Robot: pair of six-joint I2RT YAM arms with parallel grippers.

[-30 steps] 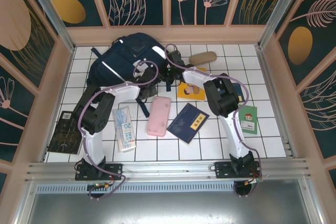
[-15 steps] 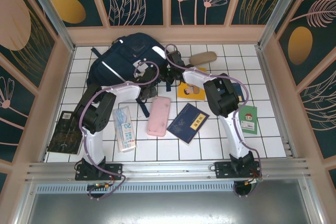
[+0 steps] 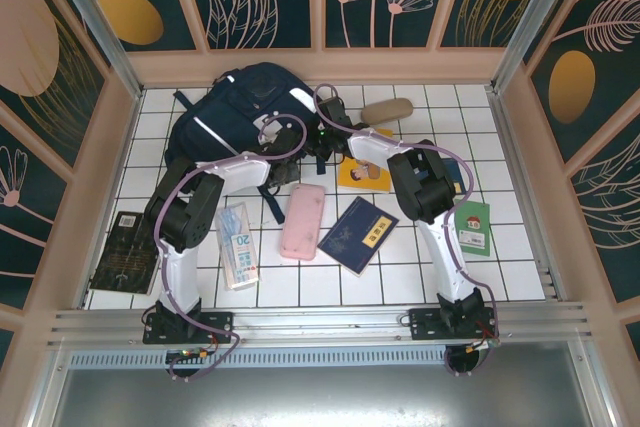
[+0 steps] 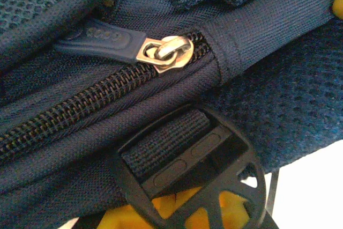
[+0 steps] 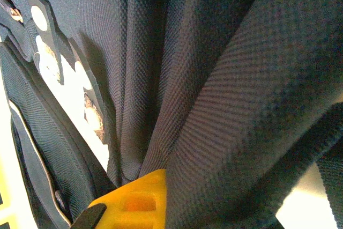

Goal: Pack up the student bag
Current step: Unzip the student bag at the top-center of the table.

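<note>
The student bag [image 3: 245, 107] lies at the far left of the tiled desk [image 3: 500, 267], with both arms reaching to its near right edge. In the left wrist view, its zip slider [image 4: 166, 52] sits hard against the seam at the end of the track. The teeth look meshed and the pull tab [image 4: 99, 38] lies flat, so you probably have an unopened bag.

Your left tool [image 3: 285, 169] is closest to the black strap buckle [image 4: 187, 170]. Your right tool [image 3: 324, 147] is buried in folds of cloth, with one yellow finger [image 5: 136, 199] showing. The left tool is clenched, but I cannot tell whether the right one is clenched or released.

The risks: catching the buckle instead of the tab, which would drag the whole bag, or a slack hold on loose cloth letting the bag slide into the yellow book [image 3: 365, 172]. The pink pencil case [image 3: 303, 220] waits nearby
</note>
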